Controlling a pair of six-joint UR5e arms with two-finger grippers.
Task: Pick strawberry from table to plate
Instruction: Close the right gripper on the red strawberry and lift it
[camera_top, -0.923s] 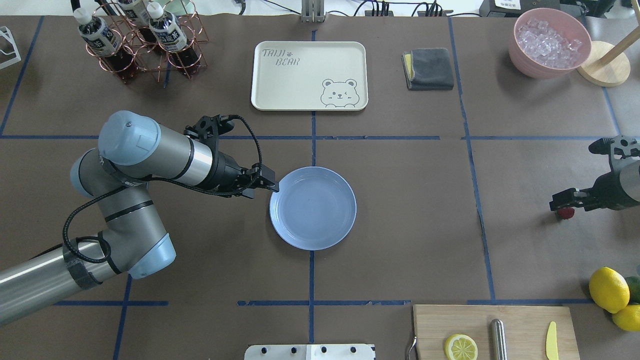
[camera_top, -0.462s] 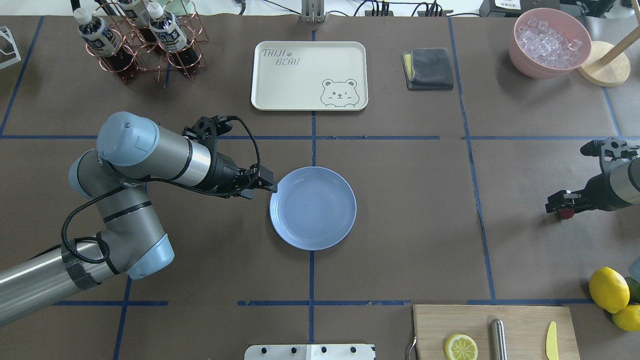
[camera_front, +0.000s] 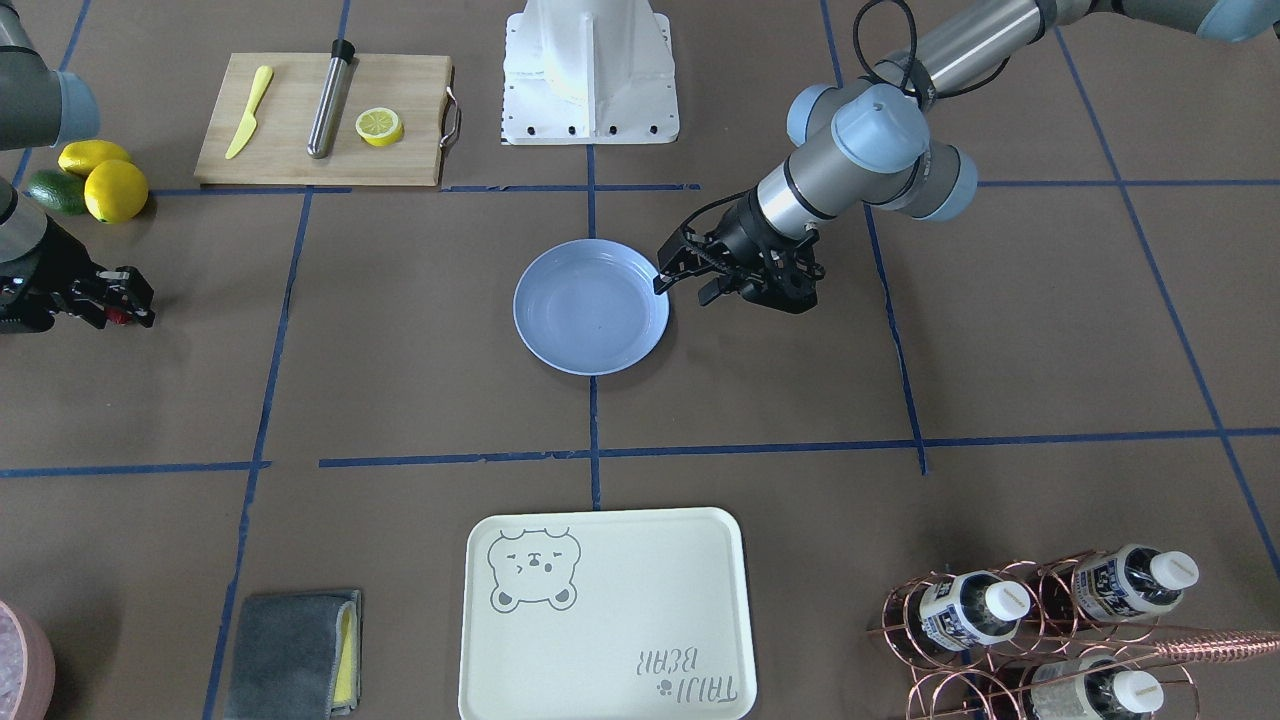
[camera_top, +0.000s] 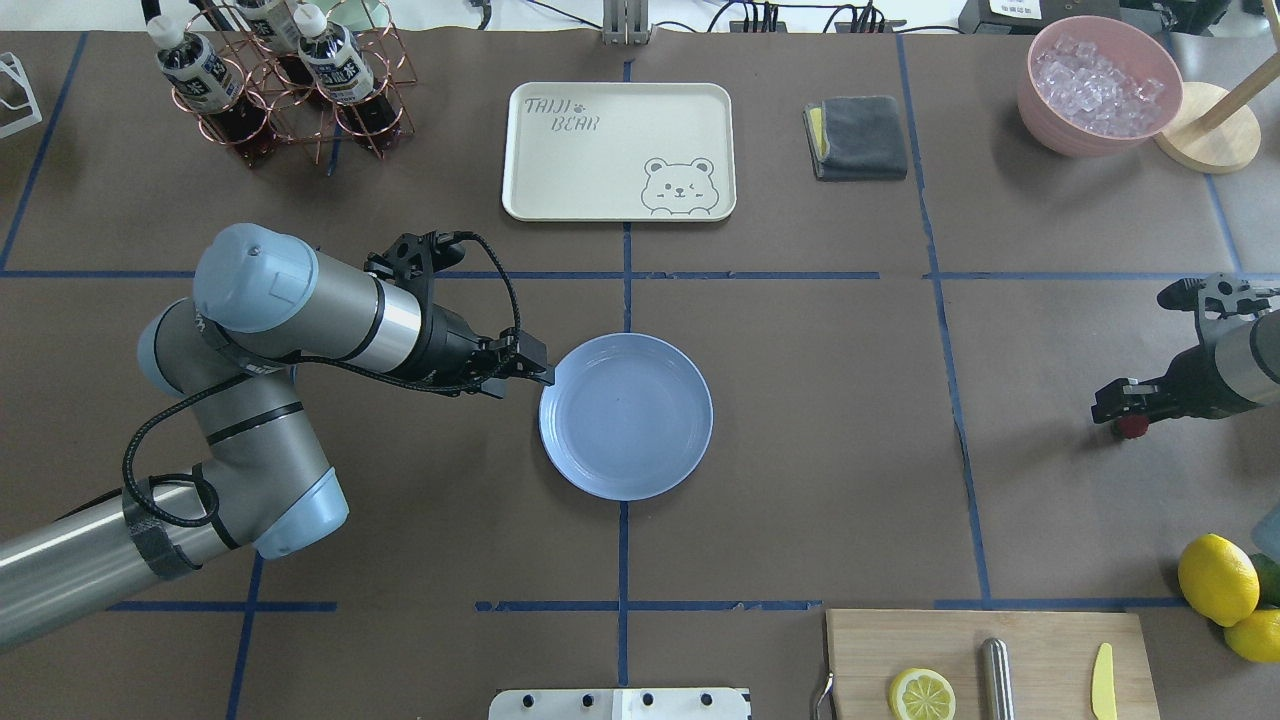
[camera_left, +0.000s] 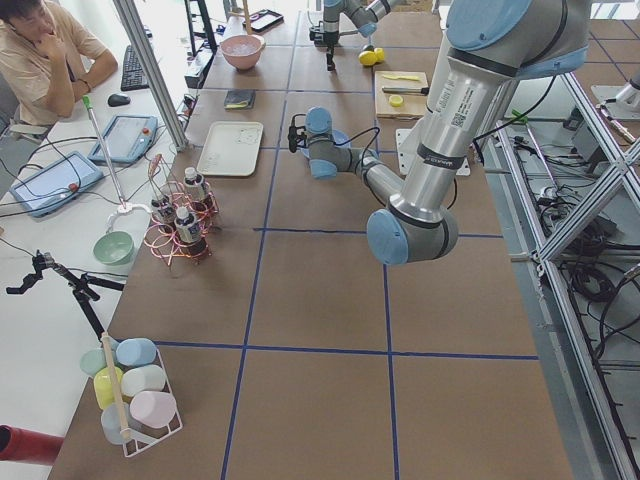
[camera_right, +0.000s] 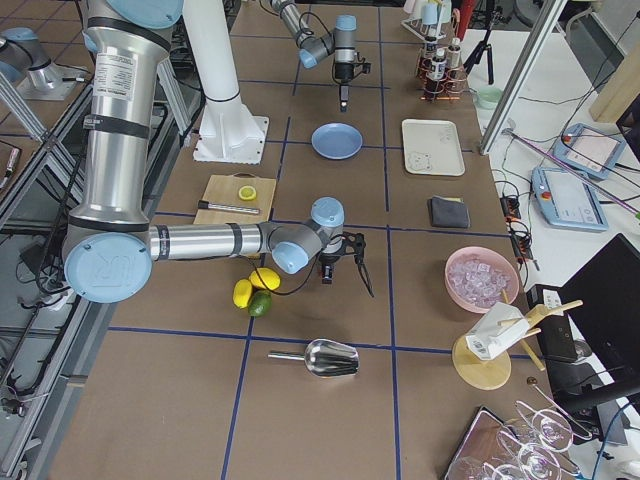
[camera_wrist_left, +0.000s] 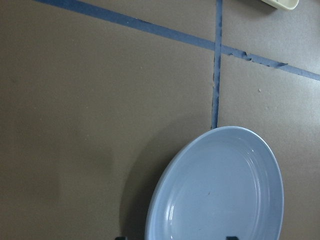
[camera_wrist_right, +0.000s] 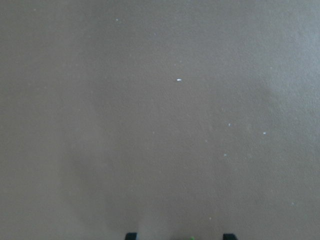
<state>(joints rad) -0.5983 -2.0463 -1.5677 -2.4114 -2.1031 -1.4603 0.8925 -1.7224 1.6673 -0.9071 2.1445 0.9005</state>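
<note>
The strawberry (camera_top: 1133, 427) is a tiny red berry at the table's far right, lying right under my right gripper (camera_top: 1115, 408). That gripper points down with its jaws open. In the right wrist view only a speck of the strawberry's green cap (camera_wrist_right: 191, 238) shows between the fingertips. The front view shows the strawberry (camera_front: 118, 317) as a red dot by the right gripper (camera_front: 130, 305). The light-blue plate (camera_top: 626, 416) sits empty at the table's centre. My left gripper (camera_top: 535, 372) stands open at the plate's left rim, holding nothing.
Two lemons (camera_top: 1217, 578) and a green fruit lie near the right gripper. A cutting board (camera_top: 985, 665) with a lemon half, a steel rod and a yellow knife is at the front right. At the back stand a cream tray (camera_top: 618, 150), a grey cloth (camera_top: 857, 137), an ice bowl (camera_top: 1100, 85) and a bottle rack (camera_top: 280, 80).
My right gripper has shifted slightly left over the strawberry, which stayed in place. My left arm has stayed at the plate's rim.
</note>
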